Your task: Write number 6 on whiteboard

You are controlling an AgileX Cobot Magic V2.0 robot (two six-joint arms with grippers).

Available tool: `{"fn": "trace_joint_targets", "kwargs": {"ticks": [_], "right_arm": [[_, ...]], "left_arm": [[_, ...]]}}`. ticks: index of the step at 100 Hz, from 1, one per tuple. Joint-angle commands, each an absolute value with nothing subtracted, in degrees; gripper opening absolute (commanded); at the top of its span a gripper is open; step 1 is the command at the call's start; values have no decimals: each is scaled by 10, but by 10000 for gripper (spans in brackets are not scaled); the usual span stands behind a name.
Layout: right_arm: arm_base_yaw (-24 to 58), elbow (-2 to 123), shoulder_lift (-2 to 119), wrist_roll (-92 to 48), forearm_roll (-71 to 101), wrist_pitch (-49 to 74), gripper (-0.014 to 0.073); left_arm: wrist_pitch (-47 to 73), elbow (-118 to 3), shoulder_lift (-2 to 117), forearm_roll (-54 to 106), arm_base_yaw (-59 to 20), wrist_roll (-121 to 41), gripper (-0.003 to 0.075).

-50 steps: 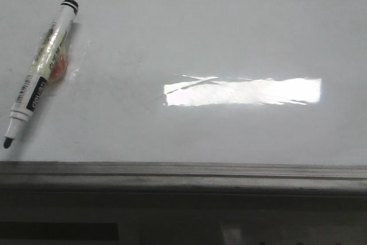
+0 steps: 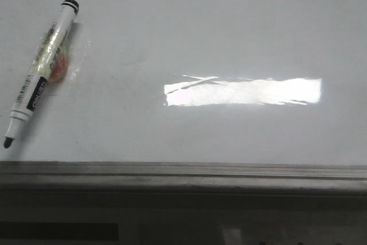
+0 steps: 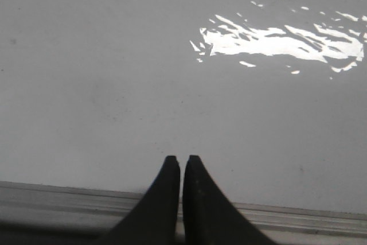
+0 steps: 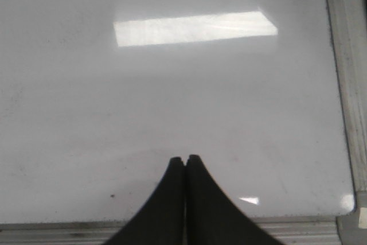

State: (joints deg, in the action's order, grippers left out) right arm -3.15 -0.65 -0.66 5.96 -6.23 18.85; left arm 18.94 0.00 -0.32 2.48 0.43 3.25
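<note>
whiteboard (image 2: 229,38) cropped at picture edges, marker (image 2: 40,73) label print unreadable

Black end effector (image 3: 181,162) fingers (image 3: 166,199) — tapered, matte

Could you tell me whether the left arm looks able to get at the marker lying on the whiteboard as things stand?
Probably yes. The marker lies uncapped on the whiteboard with nothing around it. The left gripper, shut and empty, sits at the frame, though the marker is outside its wrist view.

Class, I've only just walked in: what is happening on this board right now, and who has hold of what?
Nothing is being handled yet. The whiteboard carries no drawn number, only glare. The marker pen lies uncapped at its left side, untouched. The left gripper and right gripper are both shut and empty, near the board's frame.
</note>
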Motion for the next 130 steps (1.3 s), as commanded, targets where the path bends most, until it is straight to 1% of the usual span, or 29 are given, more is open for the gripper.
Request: {"fn": "trace_joint_targets", "kwargs": {"ticks": [1,47,64,77,97,115,130], "right_arm": [[-31,-15,-16,59,-63,178,-64],[-31,-15,-16,59,-63,178,-64],[-31,-15,-16,59,-73,163,-64],[-31,-15,-16,59,-82,116,-64],[-31,-15,-16,59,-82,0,-64],[-31,-15,-16,60,-69,-36,-64],[-31,-14,-16,60,-59,-19,-64]], "left_arm": [[158,14,-19,30,6,33,-20],[157,14,-19,26,6,33,-20],[131,14,-19,21,6,33,-20],[118,14,-19,21,6,33,-20],[39,14,-19,21,6,33,-20],[3,14,-19,21,6,33,-20],[4,12,-19,21,6,33,-20]]}}
